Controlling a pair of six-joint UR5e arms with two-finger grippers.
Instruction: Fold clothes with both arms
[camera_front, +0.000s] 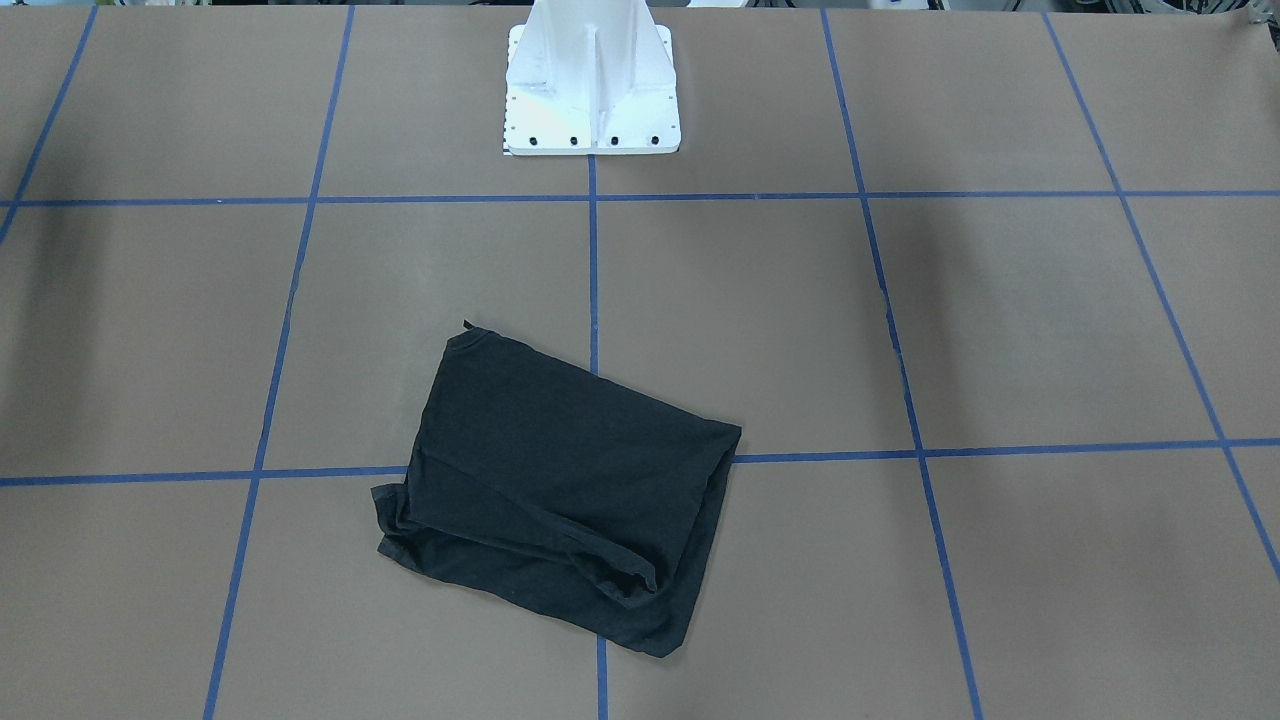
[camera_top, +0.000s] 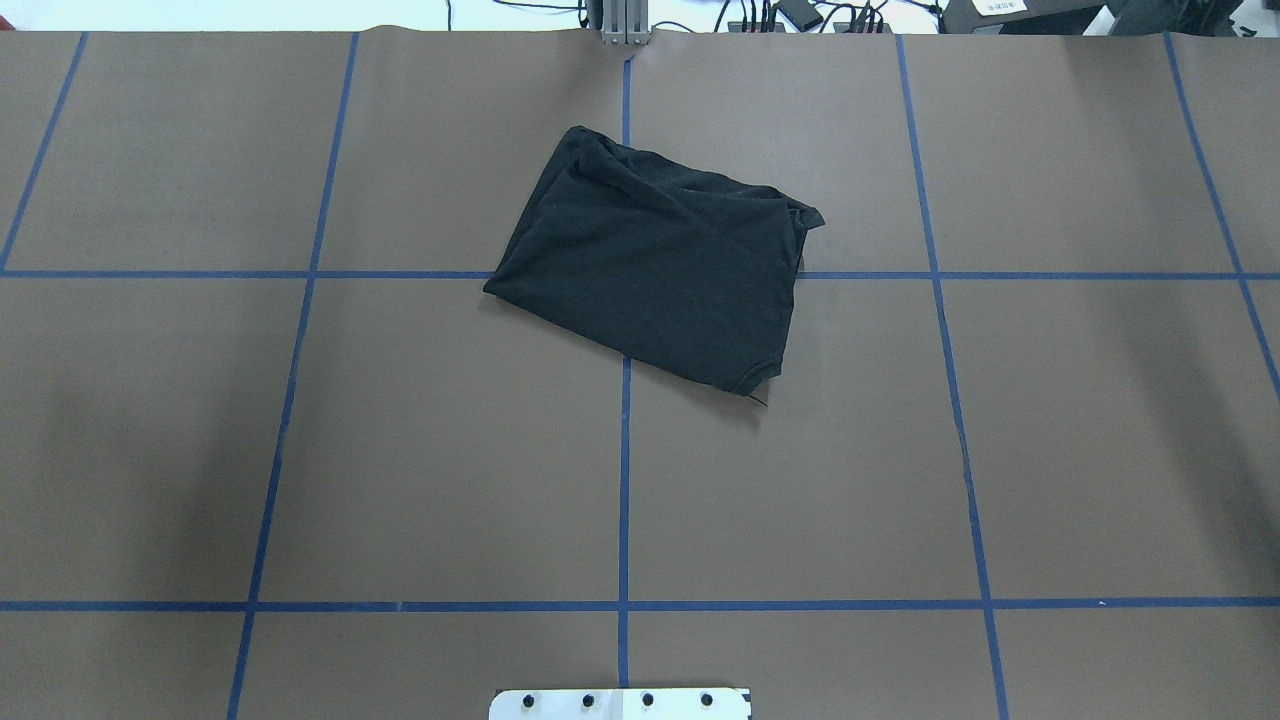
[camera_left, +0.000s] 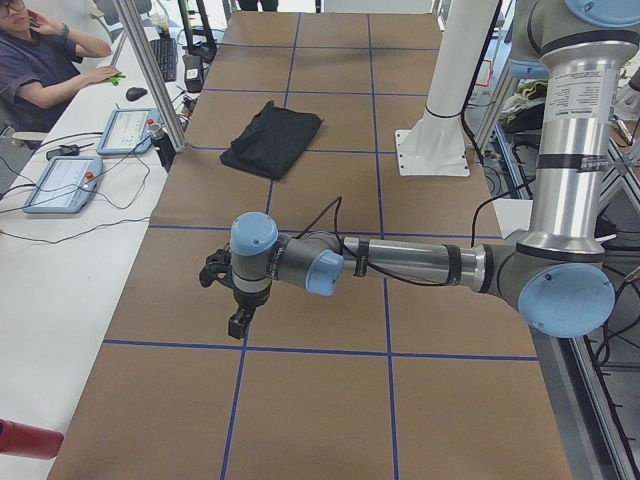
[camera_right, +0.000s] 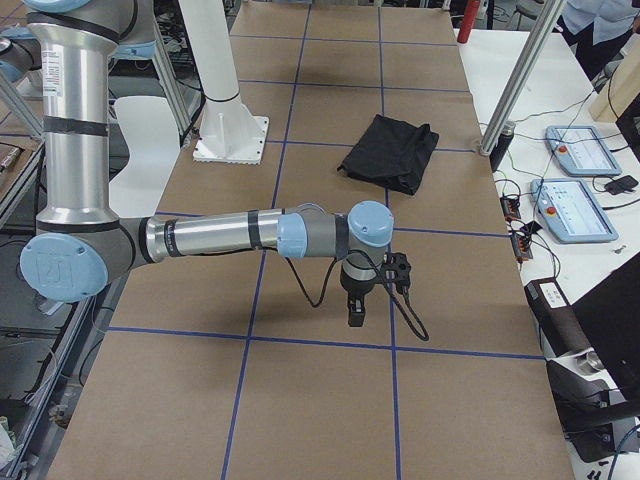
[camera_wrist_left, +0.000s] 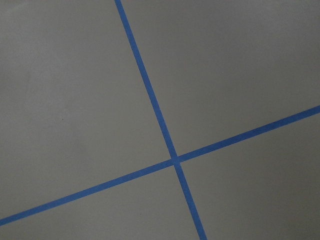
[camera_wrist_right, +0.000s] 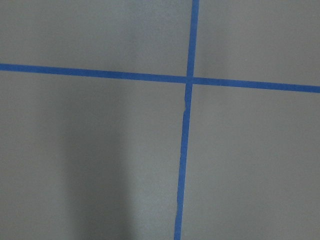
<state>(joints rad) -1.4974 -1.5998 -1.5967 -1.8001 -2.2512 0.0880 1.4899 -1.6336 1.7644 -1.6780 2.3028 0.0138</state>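
The black T-shirt (camera_front: 560, 490) lies folded into a rough rectangle, plain black side up, near the table's middle, on the side far from the robot's base. It also shows in the overhead view (camera_top: 655, 270) and both side views (camera_left: 272, 138) (camera_right: 390, 150). The print is hidden. My left gripper (camera_left: 238, 322) hangs above bare table far toward the left end, well away from the shirt. My right gripper (camera_right: 356, 312) hangs likewise toward the right end. Each shows only in a side view, so I cannot tell whether it is open or shut. Nothing hangs from either.
The table is brown paper with a grid of blue tape (camera_top: 624, 480). The white pedestal base (camera_front: 592, 90) stands at the robot's side. Both wrist views show only paper and tape crossings (camera_wrist_left: 174, 160) (camera_wrist_right: 189, 80). Operators, control tablets (camera_left: 62, 182) and aluminium posts (camera_right: 520, 75) line the far side.
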